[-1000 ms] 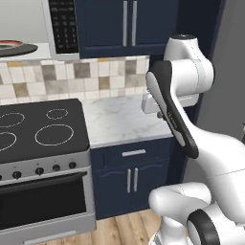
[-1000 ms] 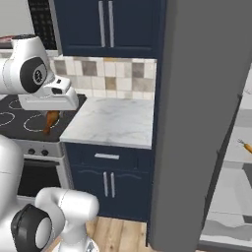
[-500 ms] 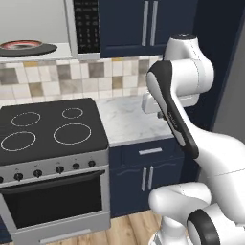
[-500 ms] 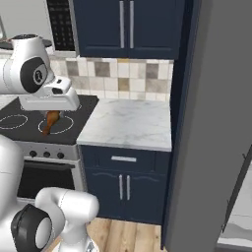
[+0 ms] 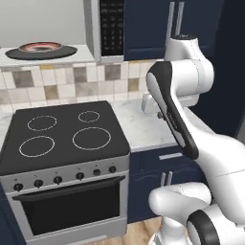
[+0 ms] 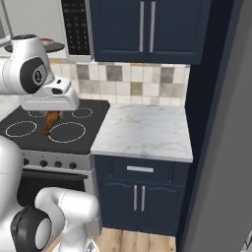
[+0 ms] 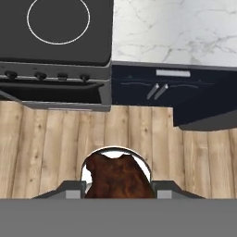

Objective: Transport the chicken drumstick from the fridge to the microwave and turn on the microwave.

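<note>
Clamped on the drumstick (image 7: pixel 118 180), the gripper (image 6: pixel 50 119) carries it over the floor in front of the stove, for loading inside the microwave.

The microwave (image 5: pixel 72 28) hangs above the stovetop (image 5: pixel 62 134), with the marble counter (image 6: pixel 142 130) to its right.

The chicken drumstick (image 7: pixel 118 179) is looking rough and matt, with a dark brown crust. The table (image 6: pixel 145 130) is showing smooth white marble with grey veins. The stovetop (image 5: pixel 62 136) is looking like glossy black glass. The floor (image 7: pixel 55 139) is showing pale wood planks.
</note>
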Tool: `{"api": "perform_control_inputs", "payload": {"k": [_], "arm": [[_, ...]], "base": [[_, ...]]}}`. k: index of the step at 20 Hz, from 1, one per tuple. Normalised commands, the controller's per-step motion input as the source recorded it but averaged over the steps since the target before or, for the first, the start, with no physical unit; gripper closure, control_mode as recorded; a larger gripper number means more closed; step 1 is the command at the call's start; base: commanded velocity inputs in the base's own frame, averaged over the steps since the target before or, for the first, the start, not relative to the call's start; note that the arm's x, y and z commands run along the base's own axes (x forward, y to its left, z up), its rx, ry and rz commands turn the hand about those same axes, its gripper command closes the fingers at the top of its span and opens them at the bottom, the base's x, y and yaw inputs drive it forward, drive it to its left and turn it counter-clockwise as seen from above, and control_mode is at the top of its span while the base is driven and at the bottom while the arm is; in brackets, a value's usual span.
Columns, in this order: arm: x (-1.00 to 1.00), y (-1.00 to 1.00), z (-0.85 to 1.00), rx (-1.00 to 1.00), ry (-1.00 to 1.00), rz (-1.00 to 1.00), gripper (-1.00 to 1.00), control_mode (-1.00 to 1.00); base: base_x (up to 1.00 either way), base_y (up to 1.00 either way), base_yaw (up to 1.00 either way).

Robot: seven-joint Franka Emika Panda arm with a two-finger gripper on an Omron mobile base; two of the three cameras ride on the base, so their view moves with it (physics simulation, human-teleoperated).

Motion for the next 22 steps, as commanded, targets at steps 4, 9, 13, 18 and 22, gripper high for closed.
{"api": "perform_control_inputs", "payload": {"k": [4, 9, 13, 18, 22], "arm": [[0.0, 0.0, 0.0, 0.0, 0.0, 0.0, 1.0, 1.0], [0.0, 0.0, 0.0, 0.0, 0.0, 0.0, 1.0, 1.0], [0.0, 0.0, 0.0, 0.0, 0.0, 0.0, 1.0, 1.0], [0.0, 0.0, 0.0, 0.0, 0.0, 0.0, 1.0, 1.0], [0.0, 0.0, 0.0, 0.0, 0.0, 0.0, 1.0, 1.0]], "base": [[0.45, 0.42, 0.02], [0.24, 0.51, 0.0], [0.17, 0.58, 0.0], [0.31, 0.43, 0.0], [0.37, 0.34, 0.0]]}}
